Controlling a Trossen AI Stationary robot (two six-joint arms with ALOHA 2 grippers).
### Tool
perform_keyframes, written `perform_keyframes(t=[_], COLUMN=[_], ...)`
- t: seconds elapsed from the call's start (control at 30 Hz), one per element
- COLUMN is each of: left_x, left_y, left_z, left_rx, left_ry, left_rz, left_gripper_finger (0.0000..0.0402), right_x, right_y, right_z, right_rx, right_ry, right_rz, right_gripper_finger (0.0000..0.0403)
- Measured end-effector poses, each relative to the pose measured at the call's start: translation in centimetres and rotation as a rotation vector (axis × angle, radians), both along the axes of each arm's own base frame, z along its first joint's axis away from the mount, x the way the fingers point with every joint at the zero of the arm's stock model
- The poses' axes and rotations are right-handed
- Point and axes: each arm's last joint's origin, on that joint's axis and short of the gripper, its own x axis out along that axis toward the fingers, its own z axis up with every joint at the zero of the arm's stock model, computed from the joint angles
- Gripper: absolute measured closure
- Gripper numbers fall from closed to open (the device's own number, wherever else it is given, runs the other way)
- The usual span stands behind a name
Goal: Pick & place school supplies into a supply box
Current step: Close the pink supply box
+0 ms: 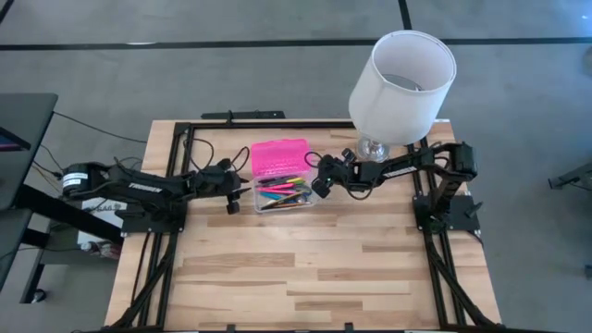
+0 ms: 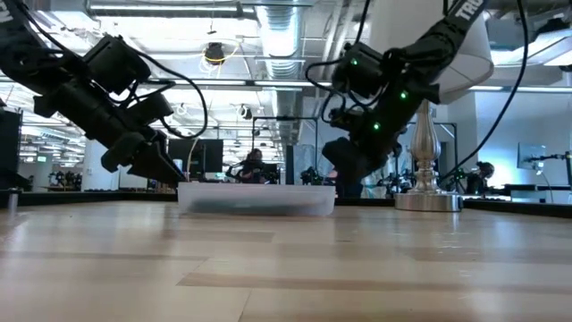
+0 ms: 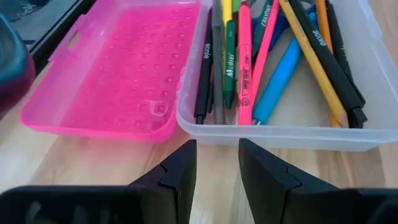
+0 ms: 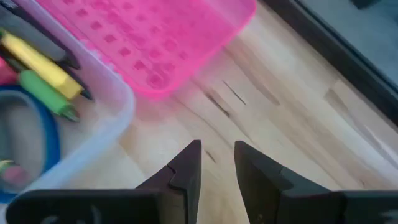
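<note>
The supply box stands open at the table's far middle. Its clear base [image 1: 285, 194] holds several pens, pencils and markers [image 3: 249, 56] and blue-handled scissors [image 4: 50, 137]. Its pink lid [image 1: 277, 157] lies flat on the table beyond the base. My left gripper [image 3: 217, 158] is open at the box's left end, just short of the clear wall [image 3: 280, 134], with nothing between its fingers. My right gripper [image 4: 217, 158] is open at the box's right end, tilted down over bare wood beside the lid's corner [image 4: 155, 81]. It too holds nothing.
A white lamp with a wide shade [image 1: 402, 83] stands on a metal foot [image 2: 427, 199] at the far right, close behind my right arm. Black rails [image 1: 176, 185] run along the table's sides. The near half of the wooden table [image 1: 305, 277] is free room.
</note>
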Motion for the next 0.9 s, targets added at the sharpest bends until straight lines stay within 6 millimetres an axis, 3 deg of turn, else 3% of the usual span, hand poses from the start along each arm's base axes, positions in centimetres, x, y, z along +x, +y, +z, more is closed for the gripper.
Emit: perform_keyframes(t=[0.5, 0.73, 0.9], left_x=[1.1, 2.5, 3.4], left_y=[0.2, 0.6, 0.7], left_z=[-1.2, -1.7, -2.0], left_rx=[-0.033, -0.058, -0.092], left_ry=[0.048, 0.086, 0.105], left_rz=[-0.053, -0.077, -0.132], left_gripper_finger=[0.0288, 0.0288, 0.0288], right_x=[0.0, 1.1, 0.7], right_y=[-1.0, -1.4, -2.1], right_z=[-0.2, -1.7, -2.2], right_rx=[0.012, 0.014, 0.044], right_ry=[-0.078, -0.087, -0.072], right_rz=[0.038, 0.103, 0.098], right_gripper_finger=[0.0312, 0.0312, 0.0312])
